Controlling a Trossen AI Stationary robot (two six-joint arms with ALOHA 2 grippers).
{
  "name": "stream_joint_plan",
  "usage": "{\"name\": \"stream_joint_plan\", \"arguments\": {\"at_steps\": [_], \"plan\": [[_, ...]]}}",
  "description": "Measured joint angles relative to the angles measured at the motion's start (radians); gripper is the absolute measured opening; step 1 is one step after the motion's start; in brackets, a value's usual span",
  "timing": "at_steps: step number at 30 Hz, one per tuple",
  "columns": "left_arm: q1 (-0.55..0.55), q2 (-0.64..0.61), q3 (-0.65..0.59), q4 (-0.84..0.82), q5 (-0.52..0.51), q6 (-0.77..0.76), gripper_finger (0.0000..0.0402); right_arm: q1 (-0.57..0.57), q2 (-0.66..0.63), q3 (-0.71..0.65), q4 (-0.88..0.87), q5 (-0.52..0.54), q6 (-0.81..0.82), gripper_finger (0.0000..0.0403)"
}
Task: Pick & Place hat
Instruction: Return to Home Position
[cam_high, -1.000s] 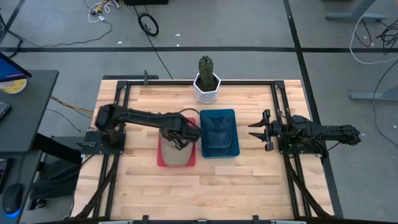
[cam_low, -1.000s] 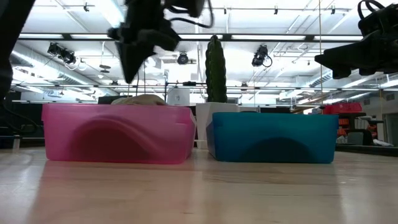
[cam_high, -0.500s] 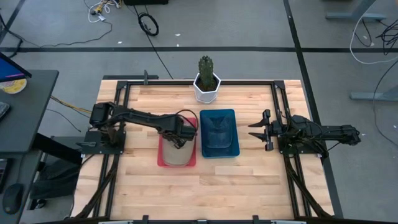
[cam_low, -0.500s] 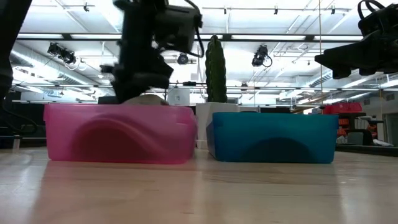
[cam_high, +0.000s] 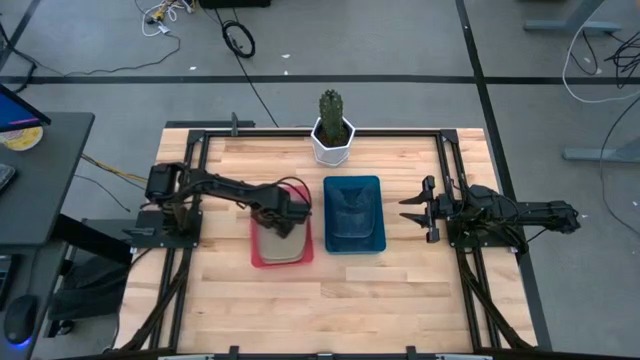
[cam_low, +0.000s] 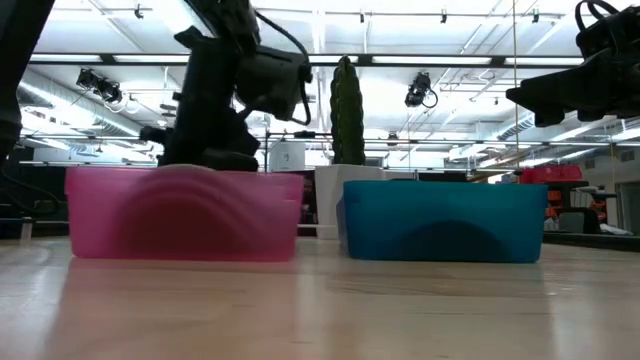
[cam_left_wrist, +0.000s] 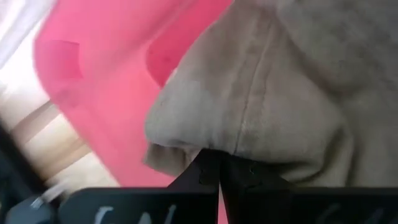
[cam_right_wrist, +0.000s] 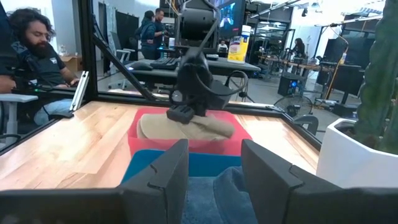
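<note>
A tan hat lies in the pink bin at the table's middle, and shows in the left wrist view. My left gripper is down in the bin's far part, shut against the hat. It also shows in the low view and the right wrist view. A blue hat lies in the blue bin beside it. My right gripper waits open and empty at the table's right, above the surface. My left gripper presses on a bunched edge of the tan hat with its two shut, empty fingers. The fingers come from above, slanting down into the bin. The cloth puckers at the fingertips. The hat lies in the pink bin.
A potted cactus in a white pot stands at the far edge behind the bins. Black frame rails run along the table's left and right sides. Bare wood lies in front of the bins. A seated person shows beyond the table.
My left gripper has come down from above the pink bin onto the tan hat and a little toward the table's left edge. The pink bin has slid slightly left with it.
</note>
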Motion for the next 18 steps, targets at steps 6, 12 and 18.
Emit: {"name": "stream_joint_plan", "arguments": {"at_steps": [6,12,18], "plan": [[-0.030,-0.001,0.108,-0.149,-0.027,-0.012,0.0002,0.000,0.000,0.000,0.000,0.000,0.000,0.0153],[-0.042,-0.002,0.241,-0.239,-0.078,0.056,0.0002,0.000,0.000,0.000,0.000,0.000,0.000,0.0153],[-0.038,-0.003,0.340,-0.185,-0.085,0.066,0.0002,0.000,0.000,0.000,0.000,0.000,0.000,0.0153]]}}
